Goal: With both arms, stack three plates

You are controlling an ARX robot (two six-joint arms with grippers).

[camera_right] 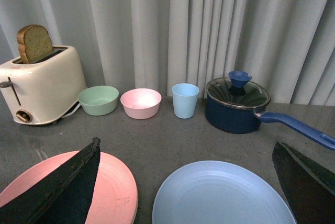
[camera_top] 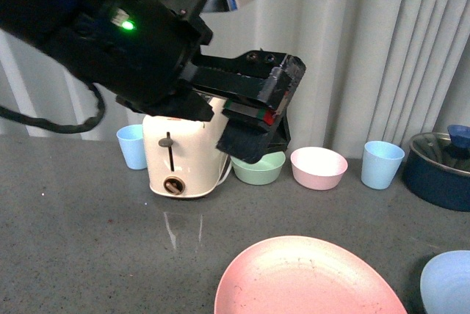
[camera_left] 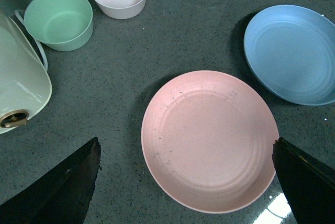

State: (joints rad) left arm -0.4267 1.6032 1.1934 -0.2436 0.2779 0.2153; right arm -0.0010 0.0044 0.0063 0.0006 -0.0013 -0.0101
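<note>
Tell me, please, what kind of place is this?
Probably a mock kitchen counter: a toaster holding toast, a lidded blue saucepan and a pink plate on a grey worktop, with a curtain behind.

This looks like a kitchen. On a grey speckled counter stand a toaster with a toast slice in it, a green bowl, a pink bowl, a cup and a lidded saucepan. A pink plate and a blue plate lie nearer. A grey curtain hangs behind.

pink plate speckled | blue plate plain | toaster cream | counter grey
</note>
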